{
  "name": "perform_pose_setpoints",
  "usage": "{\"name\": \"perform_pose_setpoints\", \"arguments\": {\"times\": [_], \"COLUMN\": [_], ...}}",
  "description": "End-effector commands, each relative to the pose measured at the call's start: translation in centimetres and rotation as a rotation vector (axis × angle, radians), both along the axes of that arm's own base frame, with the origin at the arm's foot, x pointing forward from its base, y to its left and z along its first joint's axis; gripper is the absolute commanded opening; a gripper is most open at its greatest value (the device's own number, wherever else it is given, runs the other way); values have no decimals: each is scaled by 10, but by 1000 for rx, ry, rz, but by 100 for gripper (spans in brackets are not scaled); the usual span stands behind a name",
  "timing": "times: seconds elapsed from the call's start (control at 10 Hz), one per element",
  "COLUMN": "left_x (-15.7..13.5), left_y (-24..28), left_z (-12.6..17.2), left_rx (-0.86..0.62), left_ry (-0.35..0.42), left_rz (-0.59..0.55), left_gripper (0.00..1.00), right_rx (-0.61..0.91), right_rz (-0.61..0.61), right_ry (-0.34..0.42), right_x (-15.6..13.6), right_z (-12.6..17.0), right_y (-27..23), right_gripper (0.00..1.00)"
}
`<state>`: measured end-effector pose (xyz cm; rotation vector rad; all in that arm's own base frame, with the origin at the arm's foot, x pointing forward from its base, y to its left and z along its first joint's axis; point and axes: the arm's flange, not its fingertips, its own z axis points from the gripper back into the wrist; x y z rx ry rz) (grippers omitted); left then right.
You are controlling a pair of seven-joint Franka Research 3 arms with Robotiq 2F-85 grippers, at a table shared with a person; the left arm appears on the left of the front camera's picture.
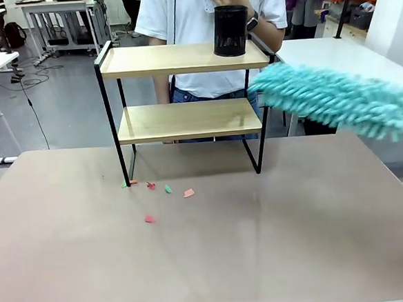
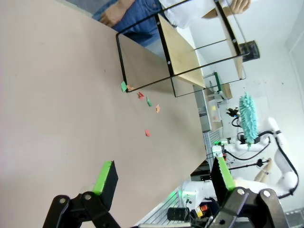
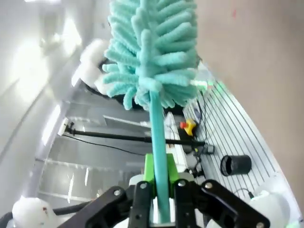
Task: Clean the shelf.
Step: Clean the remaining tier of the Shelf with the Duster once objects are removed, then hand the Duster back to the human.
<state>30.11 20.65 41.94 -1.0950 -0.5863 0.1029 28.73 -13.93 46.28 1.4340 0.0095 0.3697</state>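
Left hand wide above tan table | right hand grips teal duster | paper scraps beside shelf

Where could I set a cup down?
Free: the shelf's lower board, the top board left of the black mesh cup, the table's near half. Crowded: paper scraps by its left front leg; the teal duster at its right end.

No readable txt, labels or nos. on anything here.

Duster: blurry, handle past R edge
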Motion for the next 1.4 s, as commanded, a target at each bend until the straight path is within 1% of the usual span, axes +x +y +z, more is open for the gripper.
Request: {"name": "perform_pose_setpoints", "arguments": {"times": [0.0, 0.1, 0.2, 0.3, 0.4, 0.5, 1.3], "left_x": [1, 1, 1, 1, 1, 1, 1], "left_y": [-2, -2, -2, -2, -2, -2, -2], "left_z": [-1, -1, -1, -1, -1, -1, -1], "left_rx": [-13, -13, -13, -13, -13, -13, -13], "left_ry": [-35, -35, -35, -35, -35, -35, -35], "left_rz": [-1, -1, -1, -1, -1, -1, -1], "left_gripper": [100, 100, 100, 100, 100, 100, 100], "right_rx": [143, 200, 196, 213, 228, 179, 179], "right_rz": [-102, -201, -269, -345, -433, -291, -291], "right_ry": [-28, -8, 63, 78, 44, 92, 92], "right_x": [-7, -23, -35, -45, -51, -46, -46], "right_z": [-34, -59, -84, -103, -117, -90, -90], "right_y": [-46, -68, -76, -80, -78, -81, -81], "right_gripper": [12, 12, 12, 12, 12, 12, 12]}}
